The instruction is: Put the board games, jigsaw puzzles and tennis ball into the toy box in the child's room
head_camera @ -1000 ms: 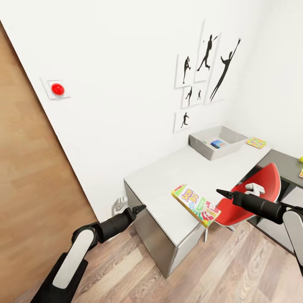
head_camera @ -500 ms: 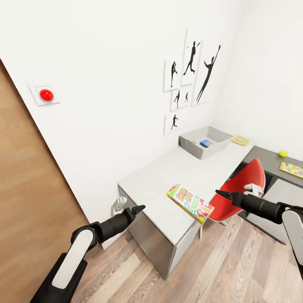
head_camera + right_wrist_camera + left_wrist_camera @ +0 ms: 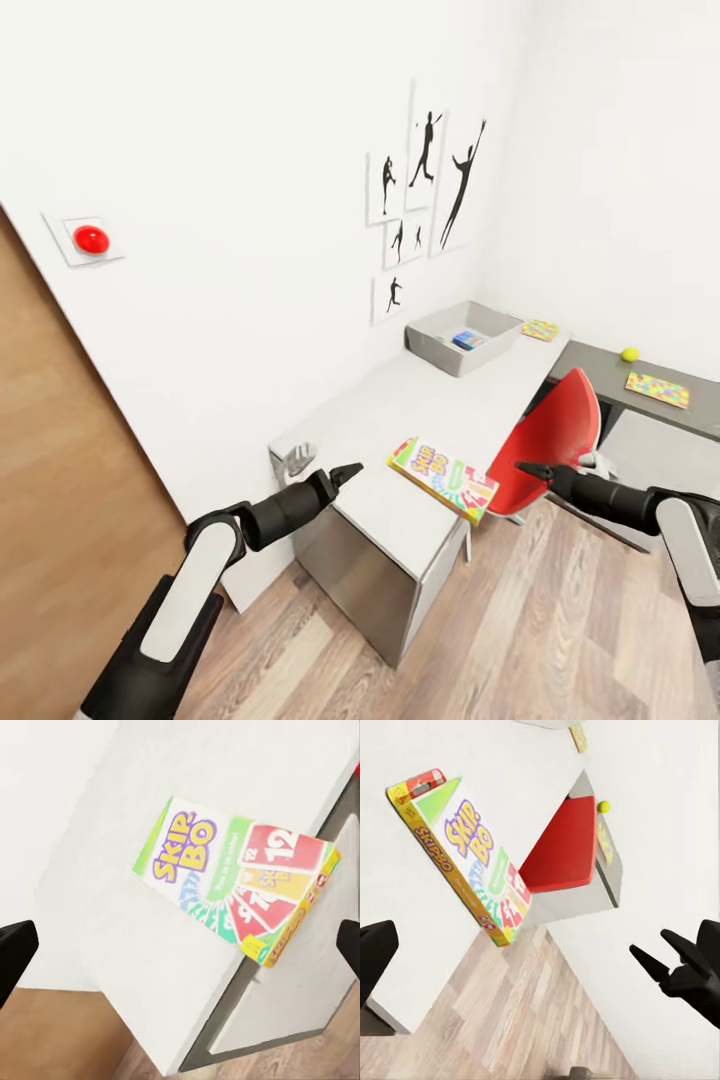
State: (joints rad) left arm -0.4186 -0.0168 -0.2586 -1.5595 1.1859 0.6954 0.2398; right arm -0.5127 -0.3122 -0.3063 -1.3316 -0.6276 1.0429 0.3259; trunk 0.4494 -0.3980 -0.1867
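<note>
Both arms are out in front of the surface (image 3: 430, 400), nothing gripped. Left gripper (image 3: 345, 472) sits at the near corner; right gripper (image 3: 530, 469) hangs off the front edge by the red chair (image 3: 550, 440). In the wrist views each gripper's fingertips stand wide apart with empty space between them.

SKIP-BO box (image 3: 443, 478) lies flat at the front edge, 1 short end overhanging toward the chair. Toy box (image 3: 462, 338) is at the far end against the wall, the small blue game (image 3: 466, 340) already inside. 1 puzzle (image 3: 540, 329) lies just beside the bin; the other puzzle (image 3: 657, 389) and the tennis ball (image 3: 630, 354) are on the dark wing.

Risk: that overhang. A sideways nudge from either fingertip could tip the box onto the floor. The chair also crowds the right arm's approach.

Views: the right wrist camera shows the overhanging end (image 3: 300, 930) clearly, with the drawer front below it. The head camera hardly resolves that, but it alone of the 3 gives the bin and its contents.
</note>
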